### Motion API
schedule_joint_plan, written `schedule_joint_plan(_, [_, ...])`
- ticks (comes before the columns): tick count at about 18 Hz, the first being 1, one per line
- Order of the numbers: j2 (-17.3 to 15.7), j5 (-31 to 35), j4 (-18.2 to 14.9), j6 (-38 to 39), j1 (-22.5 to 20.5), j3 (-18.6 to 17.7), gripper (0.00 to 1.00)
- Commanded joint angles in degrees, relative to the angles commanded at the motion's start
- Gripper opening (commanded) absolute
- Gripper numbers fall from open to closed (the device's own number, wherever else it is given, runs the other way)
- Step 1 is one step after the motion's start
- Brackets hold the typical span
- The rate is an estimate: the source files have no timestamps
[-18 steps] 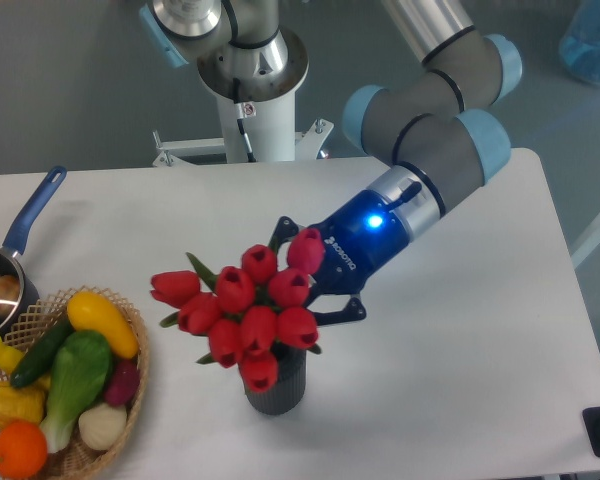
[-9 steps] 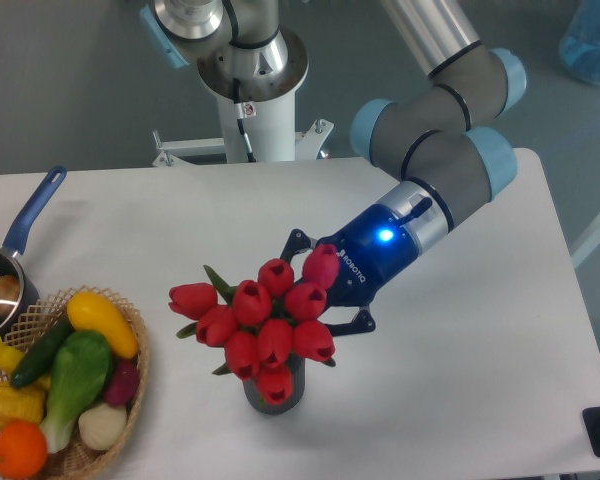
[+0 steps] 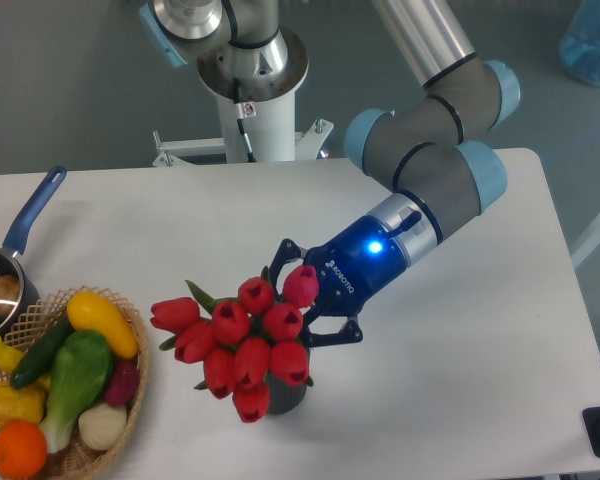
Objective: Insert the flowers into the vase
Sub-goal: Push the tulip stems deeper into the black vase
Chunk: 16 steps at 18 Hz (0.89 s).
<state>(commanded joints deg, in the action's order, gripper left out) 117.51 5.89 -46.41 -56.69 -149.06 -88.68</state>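
Red tulips, the flowers (image 3: 242, 340), bunched directly over the vase (image 3: 286, 394), covering its mouth and most of its ribbed side; only a dark sliver of vase showing below and to the right of the lowest buds. Whether the stems sit inside the mouth: hidden by the blooms, cannot tell. Buds tilted left and toward the camera from the vase, one tulip sticking out farthest left, green leaves poking out on the upper left of the bunch.

Hand (image 3: 302, 302) just above and right of the vase, pinching the bunch from behind, black fingers (image 3: 332, 335) spread around the stems at the rear of the blooms; blue light glowing on the wrist farther up and right of the vase.

Left of the vase, well apart: wicker basket (image 3: 135, 385) at the table (image 3: 460, 400) edge, filled with coloured vegetables. Above the basket, still farther left of the vase: saucepan (image 3: 10, 270) with a blue handle angled up and right.
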Motion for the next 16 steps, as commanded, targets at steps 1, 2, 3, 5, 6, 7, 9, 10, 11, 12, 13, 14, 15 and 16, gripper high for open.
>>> schedule_joint_plan(1, [0.00, 0.00, 0.00, 0.00, 0.00, 0.00, 0.05])
schedule_joint_plan(2, [-0.09, 0.00, 0.00, 0.00, 0.09, 0.00, 0.05])
schedule_joint_plan(3, [-0.09, -0.35, 0.00, 0.00, 0.00, 0.09, 0.05])
schedule_joint_plan(5, [-0.09, -0.70, 0.00, 0.00, 0.09, 0.44, 0.06])
schedule_joint_plan(6, [-0.09, -0.88, 0.00, 0.09, 0.09, 0.61, 0.06])
schedule_joint_plan(7, [-0.09, -0.88, 0.00, 0.09, 0.09, 0.96, 0.06])
schedule_joint_plan(9, [0.26, -0.97, 0.00, 0.09, 0.09, 1.84, 0.06])
schedule_joint_plan(10, [0.53, -0.97, 0.00, 0.09, 0.09, 2.02, 0.06])
schedule_joint_plan(11, [0.62, -0.97, 0.00, 0.09, 0.18, 2.20, 0.06])
schedule_joint_plan(12, [0.79, -0.97, 0.00, 0.09, 0.18, 2.20, 0.06])
schedule_joint_plan(13, [0.88, -1.05, 0.00, 0.09, 0.26, 2.20, 0.06])
schedule_joint_plan(14, [0.97, -1.23, 0.00, 0.09, 0.35, 2.20, 0.06])
schedule_joint_plan(15, [1.05, -1.32, 0.00, 0.09, 0.44, 2.20, 0.06])
schedule_joint_plan(16, [1.23, -1.32, 0.00, 0.09, 0.44, 2.20, 0.06])
